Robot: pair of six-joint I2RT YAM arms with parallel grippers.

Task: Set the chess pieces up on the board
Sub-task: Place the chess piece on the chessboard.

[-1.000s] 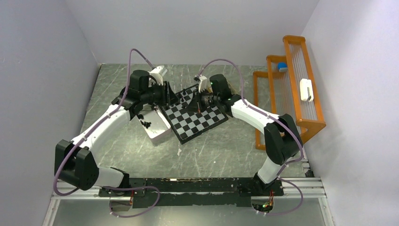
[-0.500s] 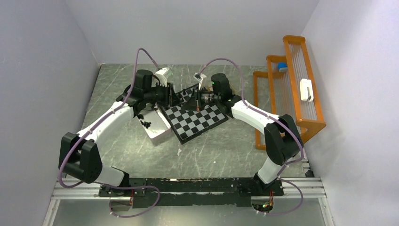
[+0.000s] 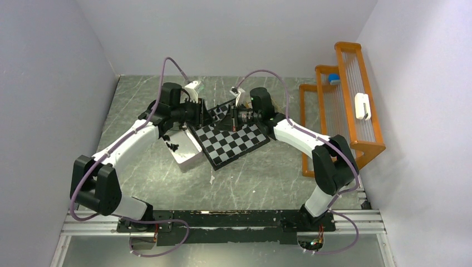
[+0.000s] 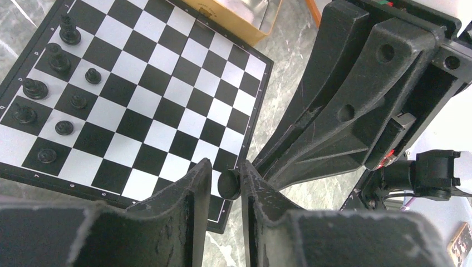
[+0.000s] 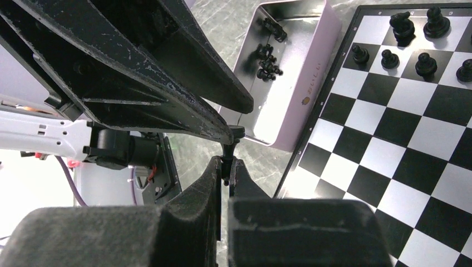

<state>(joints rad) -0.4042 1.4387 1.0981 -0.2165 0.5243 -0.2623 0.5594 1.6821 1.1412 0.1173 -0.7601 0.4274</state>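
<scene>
The board lies tilted in mid-table, with several black chess pieces in two rows at its far-left corner; they also show in the right wrist view. Both grippers meet in the air over that corner. My right gripper is shut on the thin upper part of a black piece. My left gripper has its jaws narrowly apart around that piece's round base, which touches one finger and leaves a thin gap at the other. In the top view the left gripper and right gripper face each other.
A pale open box beside the board's left edge holds several loose black pieces; it also shows in the top view. A tan tray sits past the board. An orange rack stands at the right. A small white piece lies on the table.
The left gripper has stayed over the board's far corner. The right gripper has turned only a little. Both are still over the last half second.
</scene>
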